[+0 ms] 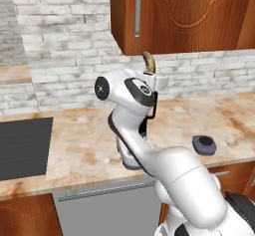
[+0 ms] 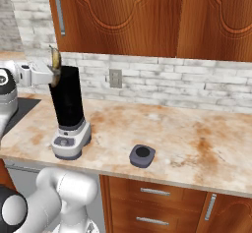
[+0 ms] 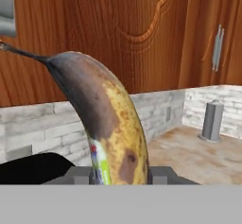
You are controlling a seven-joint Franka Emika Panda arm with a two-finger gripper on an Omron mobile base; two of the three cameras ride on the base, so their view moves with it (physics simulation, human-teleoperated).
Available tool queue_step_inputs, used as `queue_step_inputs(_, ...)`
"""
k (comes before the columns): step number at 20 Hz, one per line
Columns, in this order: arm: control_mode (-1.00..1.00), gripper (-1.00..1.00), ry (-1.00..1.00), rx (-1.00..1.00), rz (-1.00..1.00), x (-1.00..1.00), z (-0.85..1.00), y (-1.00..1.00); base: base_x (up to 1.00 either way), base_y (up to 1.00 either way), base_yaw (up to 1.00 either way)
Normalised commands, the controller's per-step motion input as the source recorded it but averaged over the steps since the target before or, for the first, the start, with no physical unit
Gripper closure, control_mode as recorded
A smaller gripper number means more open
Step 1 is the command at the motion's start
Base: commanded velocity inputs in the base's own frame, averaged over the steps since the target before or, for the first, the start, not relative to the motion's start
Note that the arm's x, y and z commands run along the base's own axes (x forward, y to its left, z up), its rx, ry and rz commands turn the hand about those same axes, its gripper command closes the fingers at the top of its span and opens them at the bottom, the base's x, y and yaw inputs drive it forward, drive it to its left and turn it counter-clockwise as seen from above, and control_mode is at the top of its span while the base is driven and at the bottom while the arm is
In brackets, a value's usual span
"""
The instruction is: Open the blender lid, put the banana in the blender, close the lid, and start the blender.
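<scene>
The blender (image 2: 67, 104) stands on the counter, its black jar open at the top on a light grey base (image 2: 71, 139). In the left base view my arm hides most of it. The blender lid (image 2: 142, 155) lies flat on the counter to the right of the blender, apart from it, and the lid (image 1: 204, 144) lies there in the left base view too. My gripper (image 2: 52, 74) is shut on the banana (image 2: 55, 62), which it holds upright at the jar's top left edge. The banana (image 3: 111, 124) rises between my fingertips (image 3: 160, 175), brown and spotted. Its tip (image 1: 148, 62) pokes up above my hand.
Wooden wall cabinets (image 2: 128, 15) hang close above the blender and the banana. A dark cooktop (image 1: 22, 148) is set into the counter at the left. A wall outlet (image 2: 115, 78) sits behind the blender. A grey cylinder (image 3: 211, 121) stands on the counter by a wall.
</scene>
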Motion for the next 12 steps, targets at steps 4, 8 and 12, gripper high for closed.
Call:
queue_step_inputs(4,-1.00,1.00,-0.05,-0.03,0.00,0.14,0.92,0.00,0.00,0.00,0.00)
queue_step_inputs(8,-1.00,1.00,-0.07,-0.03,0.00,0.23,0.51,0.00,0.00,0.00,0.00)
queue_step_inputs(12,-1.00,1.00,-0.02,-0.01,0.00,0.32,-0.15,0.00,0.00,0.00,0.00)
